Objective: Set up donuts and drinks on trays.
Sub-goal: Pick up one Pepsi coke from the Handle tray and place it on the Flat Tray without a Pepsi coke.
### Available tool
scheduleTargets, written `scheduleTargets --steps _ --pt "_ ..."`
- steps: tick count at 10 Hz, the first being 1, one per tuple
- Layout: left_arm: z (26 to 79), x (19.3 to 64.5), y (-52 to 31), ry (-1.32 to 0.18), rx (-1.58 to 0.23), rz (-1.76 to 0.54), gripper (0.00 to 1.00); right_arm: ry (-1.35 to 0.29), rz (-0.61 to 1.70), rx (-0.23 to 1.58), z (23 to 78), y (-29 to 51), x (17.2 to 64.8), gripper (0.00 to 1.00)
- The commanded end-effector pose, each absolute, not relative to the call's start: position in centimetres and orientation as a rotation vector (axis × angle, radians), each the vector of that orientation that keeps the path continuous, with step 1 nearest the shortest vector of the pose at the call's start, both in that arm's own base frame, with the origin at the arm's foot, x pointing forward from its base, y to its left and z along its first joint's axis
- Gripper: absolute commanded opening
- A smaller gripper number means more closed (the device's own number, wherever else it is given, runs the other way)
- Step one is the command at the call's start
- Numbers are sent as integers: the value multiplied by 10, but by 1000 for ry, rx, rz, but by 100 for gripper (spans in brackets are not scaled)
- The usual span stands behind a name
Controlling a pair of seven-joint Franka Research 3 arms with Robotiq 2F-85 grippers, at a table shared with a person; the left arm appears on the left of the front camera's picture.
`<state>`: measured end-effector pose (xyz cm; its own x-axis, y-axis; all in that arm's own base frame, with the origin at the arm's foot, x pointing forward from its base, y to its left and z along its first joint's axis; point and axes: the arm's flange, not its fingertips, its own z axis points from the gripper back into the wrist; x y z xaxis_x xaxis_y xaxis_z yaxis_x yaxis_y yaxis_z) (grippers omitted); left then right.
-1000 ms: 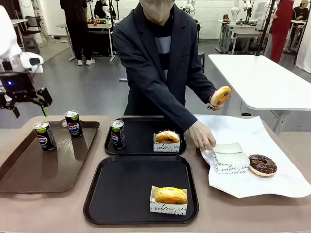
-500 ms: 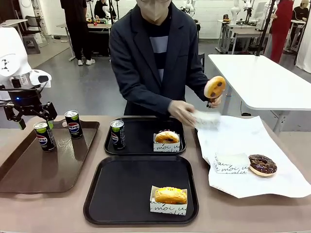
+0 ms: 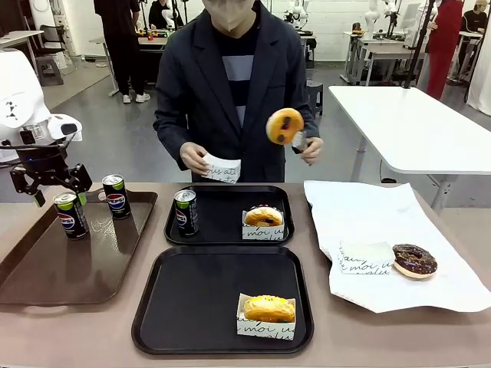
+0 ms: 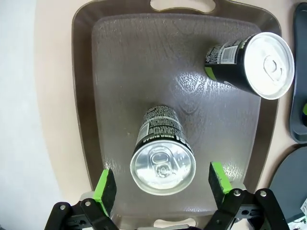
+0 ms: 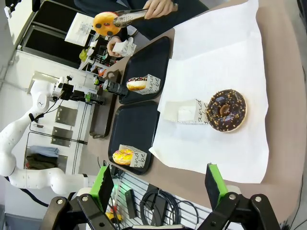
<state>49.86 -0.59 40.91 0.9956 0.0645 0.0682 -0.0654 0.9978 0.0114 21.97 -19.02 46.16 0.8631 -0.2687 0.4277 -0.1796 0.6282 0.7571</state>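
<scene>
– Left gripper (image 4: 162, 181) is spread wide and empty. Its green pads (image 4: 105, 184) stand on both sides of the silver top of the first can (image 4: 163, 165) and do not touch it.

– Where does this can stand?

– Upright on the brown tray (image 3: 77, 268), near its middle. The second can (image 3: 116, 195) is at the far edge of the same tray, apart from the first.

– Which step is it, in your opinion?

– I judge it is the approach before the grasp. The far black tray (image 3: 222, 222) has the third can (image 3: 186, 211) by its left edge and the far sleeved donut (image 3: 264, 221) close to its near edge. The near black tray (image 3: 192, 299) has the near sleeved donut (image 3: 268, 310) by its near right corner, but no drink.

– And the next move?

– I cannot tell if the pads are already below the rim of the can, so the gripper should probably go lower. Then it should close on the body, lift straight up, and carry the can over the rim of the brown tray to the free left half of the near black tray. A slim can tips easily, so the grip must be centred.

– The right gripper?

– The right gripper (image 5: 158, 184) is spread too and holds nothing. Its camera looks at the chocolate donut (image 5: 225, 110) on the white paper (image 5: 225, 52). The person holds an orange donut (image 3: 285, 126) in tongs (image 5: 129, 18) beyond the far edge of the table (image 3: 345, 337), with a paper sleeve (image 3: 222, 169) in the other hand.
</scene>
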Motion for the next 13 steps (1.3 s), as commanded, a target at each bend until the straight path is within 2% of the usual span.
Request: scheduleTargets --steps 1,12,13 --pt "400 507 -1 -68 -6 58 100 -552 -44 912 459 -192 221 100" --pt "380 522 -1 -61 -12 50 100 -552 -44 912 459 -192 221 100" --pt "380 523 -1 -55 -14 44 96 -552 -44 912 459 -192 221 100"
